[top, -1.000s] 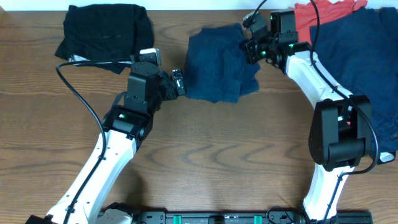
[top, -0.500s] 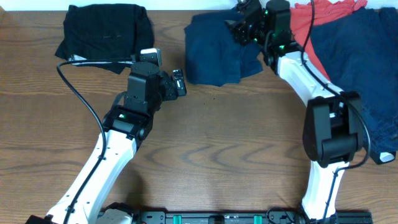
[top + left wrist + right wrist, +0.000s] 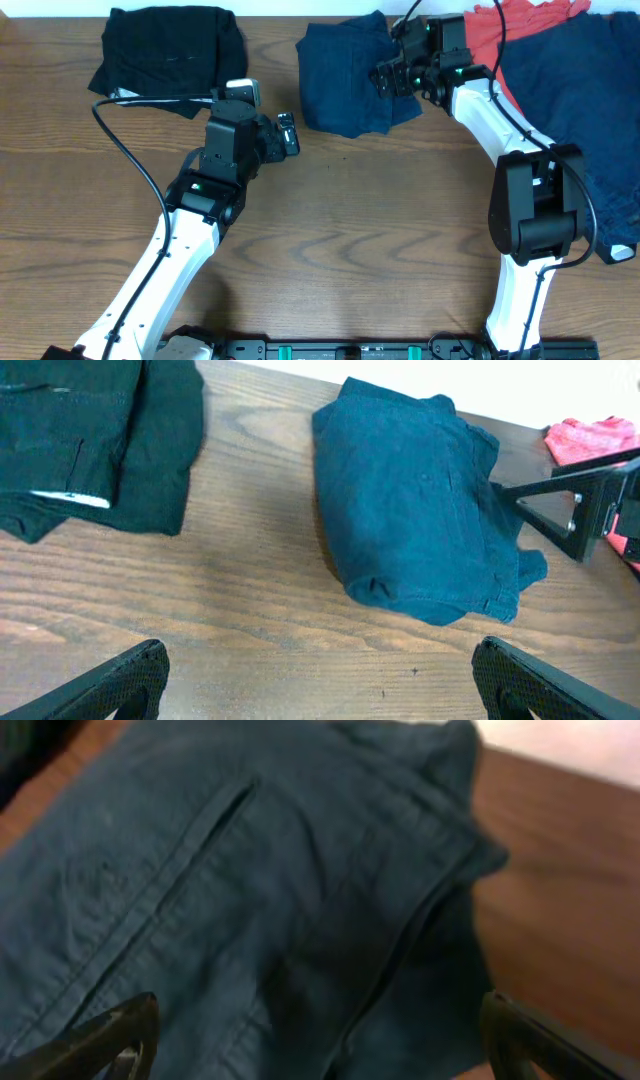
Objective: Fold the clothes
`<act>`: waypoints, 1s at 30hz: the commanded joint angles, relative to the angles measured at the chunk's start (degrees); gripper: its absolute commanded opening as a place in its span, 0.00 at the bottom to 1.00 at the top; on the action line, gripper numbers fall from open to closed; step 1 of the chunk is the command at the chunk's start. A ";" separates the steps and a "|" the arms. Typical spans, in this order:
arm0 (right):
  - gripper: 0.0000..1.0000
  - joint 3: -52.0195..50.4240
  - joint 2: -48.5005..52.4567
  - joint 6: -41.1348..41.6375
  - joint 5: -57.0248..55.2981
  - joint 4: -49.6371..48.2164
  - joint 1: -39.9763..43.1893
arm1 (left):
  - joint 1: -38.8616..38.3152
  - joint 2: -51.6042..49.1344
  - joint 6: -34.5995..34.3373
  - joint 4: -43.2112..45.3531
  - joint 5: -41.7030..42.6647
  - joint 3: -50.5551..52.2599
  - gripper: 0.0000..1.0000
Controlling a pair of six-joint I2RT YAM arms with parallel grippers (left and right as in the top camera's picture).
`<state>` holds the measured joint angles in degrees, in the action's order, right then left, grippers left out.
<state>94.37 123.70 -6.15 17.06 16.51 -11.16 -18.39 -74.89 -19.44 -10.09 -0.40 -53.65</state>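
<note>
A folded navy garment (image 3: pixel 420 510) lies in the middle of the desk (image 3: pixel 250 590), close to its far edge, with a black garment (image 3: pixel 90 440) towards the far left corner and a coral red one (image 3: pixel 590 438) towards the far right. The left gripper (image 3: pixel 320 680) hangs near the navy garment, fingers spread wide over bare wood. The right gripper (image 3: pixel 520 500) is at the garment's right side.

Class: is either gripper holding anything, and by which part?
Nothing is held. The left gripper and right gripper are both open, the right one over the folded navy trousers.
</note>
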 commanded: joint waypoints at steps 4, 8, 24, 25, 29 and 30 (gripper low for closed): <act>0.99 1.46 3.28 -1.51 -3.63 -4.13 0.07 | 0.04 -0.35 0.61 -0.42 -0.28 -0.74 0.98; 0.99 1.49 7.08 -2.10 -3.78 -8.20 0.24 | 0.04 -0.35 0.61 -0.66 -0.26 -0.74 0.98; 0.92 1.46 12.41 -0.42 -3.06 0.66 -2.08 | 0.07 -0.35 1.70 -3.61 -0.31 -0.74 0.98; 0.92 1.46 12.41 0.31 -3.04 2.10 -2.54 | 0.07 -0.35 1.70 -3.67 -0.31 -0.74 0.98; 0.93 1.49 12.39 0.57 -1.22 9.51 -4.50 | 0.07 -0.35 1.88 -4.02 -0.33 -0.74 0.98; 0.94 1.49 12.37 0.57 -0.85 11.28 -4.98 | 0.07 -0.35 1.88 -4.13 -0.33 -0.74 0.98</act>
<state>98.10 133.69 -6.42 13.96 23.05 -13.41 -18.39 -74.89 -18.96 -13.74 -0.43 -53.65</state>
